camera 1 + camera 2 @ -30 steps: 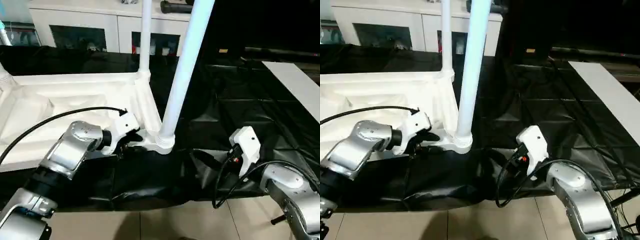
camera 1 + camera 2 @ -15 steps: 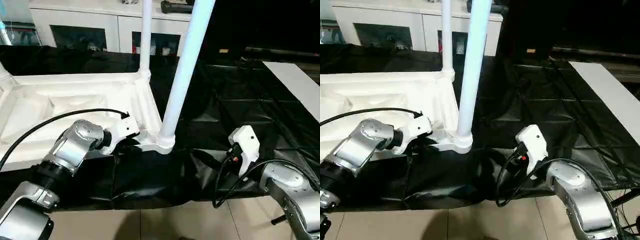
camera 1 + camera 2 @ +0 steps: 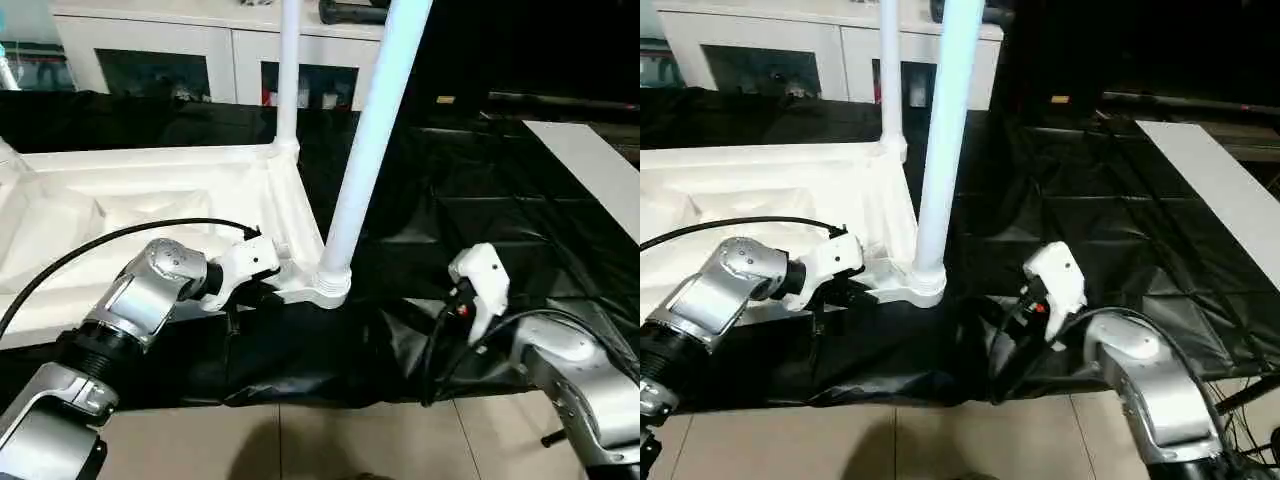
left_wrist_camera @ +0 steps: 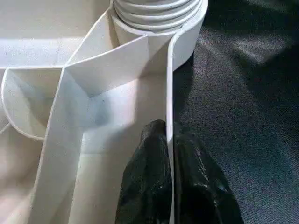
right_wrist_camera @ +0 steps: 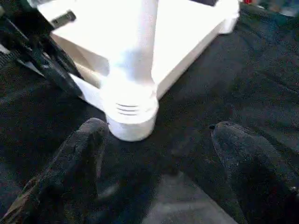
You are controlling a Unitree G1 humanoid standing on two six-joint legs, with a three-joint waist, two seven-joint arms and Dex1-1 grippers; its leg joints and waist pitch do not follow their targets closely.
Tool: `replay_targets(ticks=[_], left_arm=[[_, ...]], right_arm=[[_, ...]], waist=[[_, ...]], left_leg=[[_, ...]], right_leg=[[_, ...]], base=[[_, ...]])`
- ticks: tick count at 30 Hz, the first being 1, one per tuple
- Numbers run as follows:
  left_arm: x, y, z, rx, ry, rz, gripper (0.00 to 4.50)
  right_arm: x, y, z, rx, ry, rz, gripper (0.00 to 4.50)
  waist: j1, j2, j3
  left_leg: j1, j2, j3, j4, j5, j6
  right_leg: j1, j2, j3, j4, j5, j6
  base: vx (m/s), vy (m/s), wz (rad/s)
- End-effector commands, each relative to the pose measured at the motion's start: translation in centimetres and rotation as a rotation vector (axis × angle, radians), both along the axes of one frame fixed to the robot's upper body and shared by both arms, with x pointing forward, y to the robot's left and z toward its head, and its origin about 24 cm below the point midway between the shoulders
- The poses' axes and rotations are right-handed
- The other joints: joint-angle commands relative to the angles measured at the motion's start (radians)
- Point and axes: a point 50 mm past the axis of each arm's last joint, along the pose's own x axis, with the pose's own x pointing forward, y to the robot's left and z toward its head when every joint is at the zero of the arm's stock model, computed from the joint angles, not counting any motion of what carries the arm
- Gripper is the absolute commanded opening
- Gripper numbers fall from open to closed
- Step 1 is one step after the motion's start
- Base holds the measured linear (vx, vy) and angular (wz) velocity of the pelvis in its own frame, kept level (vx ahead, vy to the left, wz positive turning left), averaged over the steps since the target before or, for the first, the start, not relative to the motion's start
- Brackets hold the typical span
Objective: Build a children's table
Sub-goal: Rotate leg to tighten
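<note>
The upturned tabletop [image 3: 150,215] lies left of centre on black sheeting [image 3: 470,200], its near leg [image 3: 365,150] upright, leaning slightly right, with the left gripper [image 4: 169,154] pinched on its near rim [image 4: 170,93] just beside that corner socket [image 4: 159,14], while the right gripper [image 5: 159,154], lower right, gapes wide, apparently empty.

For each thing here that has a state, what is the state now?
Tabletop: upside down, ribs facing up.
Near leg: standing in its corner socket.
Far leg: standing in its socket.
Left tool: shut on the tabletop's rim.
Right tool: open, holding nothing.
</note>
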Motion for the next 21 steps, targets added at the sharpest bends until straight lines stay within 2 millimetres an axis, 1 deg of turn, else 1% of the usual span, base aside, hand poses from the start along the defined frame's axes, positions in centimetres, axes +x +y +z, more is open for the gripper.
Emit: replay_targets(ticks=[1,2,3,4,5,6,8,9,10,11,13,14,16,18,20,21], left_arm=[[-0.3,-1.0,0.2,-0.066,-0.003,-0.010,0.01],[-0.5,-1.2,0.3,-0.070,-0.004,-0.019,0.01],[-0.6,-1.3,0.3,-0.074,-0.003,-0.025,0.00],[-0.6,-1.4,0.4,-0.078,-0.002,-0.030,0.00],[-0.9,-1.7,0.4,-0.083,-0.001,-0.042,0.00],[-0.9,-1.7,0.4,-0.083,-0.001,-0.047,0.00],[-1.0,-1.8,0.4,-0.082,-0.003,-0.049,0.00],[-1.1,-1.8,0.4,-0.082,-0.005,-0.052,0.00],[-1.1,-1.9,0.4,-0.082,-0.005,-0.052,0.00],[-1.1,-1.9,0.4,-0.080,-0.008,-0.051,0.00],[-1.1,-1.9,0.4,-0.080,-0.011,-0.047,0.00],[-1.1,-1.9,0.4,-0.080,-0.012,-0.046,0.00],[-1.1,-1.8,0.5,-0.080,-0.014,-0.042,0.00],[-1.1,-1.8,0.5,-0.080,-0.020,-0.036,0.00],[-1.0,-1.8,0.6,-0.082,-0.022,-0.034,0.00],[-1.0,-1.9,0.6,-0.083,-0.023,-0.034,0.00]], right_arm=[[0.4,0.3,-0.5,0.002,0.035,0.023,4.06],[0.7,0.5,-0.8,0.001,0.042,0.035,4.06],[0.8,0.6,-0.8,-0.001,0.042,0.037,4.25],[1.0,0.8,-0.9,-0.004,0.042,0.040,4.39],[1.5,1.1,-1.1,-0.013,0.039,0.048,4.44],[1.7,1.2,-1.1,-0.017,0.037,0.052,4.49],[2.0,1.4,-1.1,-0.022,0.033,0.054,4.49],[2.7,1.7,-1.2,-0.030,0.022,0.048,4.49],[3.1,1.9,-1.1,-0.026,0.017,0.047,4.49],[3.4,2.1,-1.0,-0.021,0.014,0.049,4.49],[3.6,2.3,-0.9,-0.020,0.014,0.061,4.49],[3.6,2.4,-1.0,-0.022,0.017,0.067,4.49],[3.7,2.5,-1.2,-0.027,0.022,0.079,4.49],[3.8,2.7,-1.5,-0.033,0.028,0.093,4.49],[4.0,2.9,-1.6,-0.032,0.029,0.096,4.49],[4.1,3.0,-1.7,-0.031,0.031,0.098,4.49]], waist=[[0.002,0.014,-0.056],[0.003,0.014,-0.057],[0.002,0.013,-0.056],[0.002,0.014,-0.057],[0.002,0.012,-0.058],[0.001,0.010,-0.058],[0.004,0.012,-0.058],[0.003,0.008,-0.059],[0.001,0.006,-0.058],[0.002,0.008,-0.058],[0.004,0.009,-0.060],[0.005,0.004,-0.060],[0.005,0.004,-0.060],[0.003,0.005,-0.060],[0.005,0.004,-0.058],[0.004,0.007,-0.059]], left_leg=[[-0.021,0.023,0.008,-0.083,-0.044,0.046],[-0.018,0.025,0.009,-0.081,-0.044,0.046],[-0.019,0.026,0.009,-0.082,-0.042,0.047],[-0.017,0.025,0.010,-0.082,-0.034,0.049],[-0.019,0.024,0.010,-0.081,-0.022,0.051],[-0.020,0.023,0.011,-0.080,-0.017,0.052],[-0.018,0.023,0.012,-0.079,-0.008,0.055],[-0.019,0.023,0.012,-0.080,-0.007,0.058],[-0.020,0.021,0.013,-0.080,-0.007,0.058],[-0.019,0.022,0.013,-0.079,-0.007,0.057],[-0.018,0.022,0.014,-0.078,0.012,0.061],[-0.019,0.022,0.014,-0.078,0.023,0.067],[-0.019,0.021,0.015,-0.077,0.038,0.077],[-0.018,0.021,0.016,-0.077,0.027,0.080],[-0.019,0.021,0.016,-0.078,0.012,0.076],[-0.017,0.022,0.016,-0.078,0.007,0.073]], right_leg=[[0.066,-0.060,0.033,-0.059,-0.118,-0.264],[0.065,-0.061,0.034,-0.059,-0.113,-0.266],[0.064,-0.060,0.034,-0.058,-0.111,-0.268],[0.063,-0.060,0.033,-0.057,-0.100,-0.271],[0.065,-0.060,0.033,-0.055,-0.090,-0.275],[0.063,-0.060,0.033,-0.056,-0.086,-0.276],[0.064,-0.059,0.034,-0.054,-0.075,-0.275],[0.063,-0.060,0.033,-0.052,-0.077,-0.278],[0.064,-0.059,0.033,-0.054,-0.082,-0.276],[0.064,-0.059,0.033,-0.054,-0.087,-0.275],[0.065,-0.059,0.034,-0.051,-0.057,-0.277],[0.065,-0.059,0.033,-0.048,-0.046,-0.278],[0.066,-0.058,0.033,-0.048,-0.030,-0.281],[0.063,-0.059,0.032,-0.049,-0.045,-0.284],[0.065,-0.059,0.034,-0.052,-0.070,-0.279],[0.062,-0.060,0.033,-0.052,-0.076,-0.278]], base=[[0.000,0.000,0.00],[0.000,0.000,0.00],[0.000,0.000,0.00],[0.000,0.000,0.00],[0.000,0.000,0.00],[0.000,0.000,0.00],[0.000,0.000,0.00],[0.000,0.000,0.00],[0.000,0.000,0.00],[0.000,0.000,0.00],[0.000,0.000,0.00],[0.000,0.000,0.00],[0.000,0.000,0.00],[0.000,0.000,0.00],[0.000,0.000,0.00],[0.000,0.000,0.00]])
